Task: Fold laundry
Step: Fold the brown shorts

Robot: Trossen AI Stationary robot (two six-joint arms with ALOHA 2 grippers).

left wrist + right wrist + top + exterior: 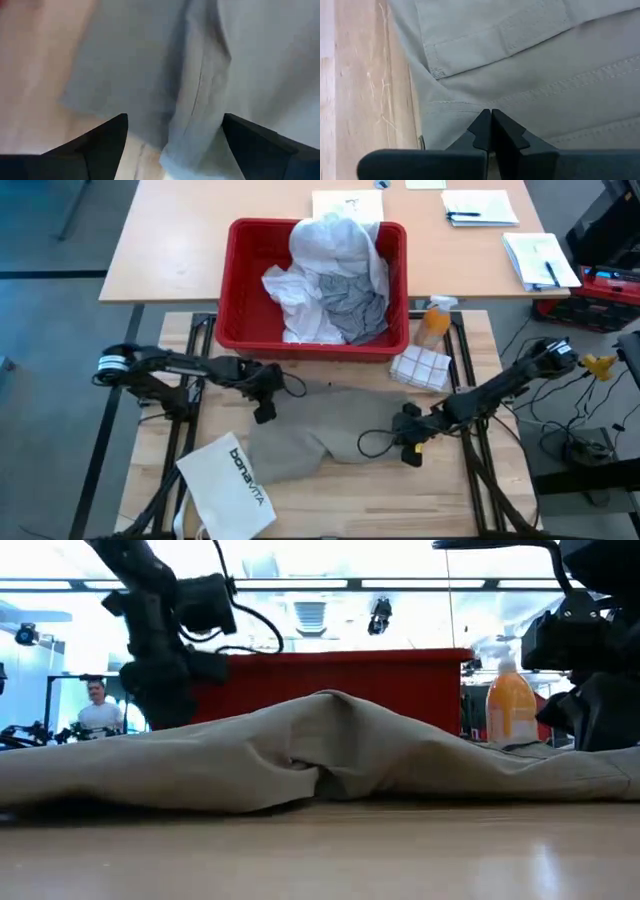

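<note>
Khaki-tan piece (335, 435) lies spread on wood table (330, 500), centre, w/ a raised fold across its middle that we see clearly in low view. Seams and a flap or pocket edge show in right wrist view. We note its lower-left corner just beside, maybe under, stiff white bag (232, 485) printed "bonavita".

Grey T-shirt (352, 305) and white shirt (325, 255) sit heaped in red basket (240, 290) at table's far edge, white one spilling over rim; neither touched.

Left gripper (265, 408) hangs over garment's upper-left edge. Left wrist view: its 2 fingers (95, 147) stand wide apart, nothing between them, cloth edge below. Contact w/ cloth: we can't tell.

Right gripper (410, 450) is at garment's right edge. Right wrist view: its 2 fingertips (482, 130) pressed tight together, tips against khaki cloth near a seam. Whether fabric is pinched between them we can't tell.

Around: orange spray bottle (433, 320) and checked cloth (423, 367) right of basket, cloth near garment's upper-right corner. Papers (480, 207) on desk beyond. 1 person (97, 712) stands far back in room, low view.
</note>
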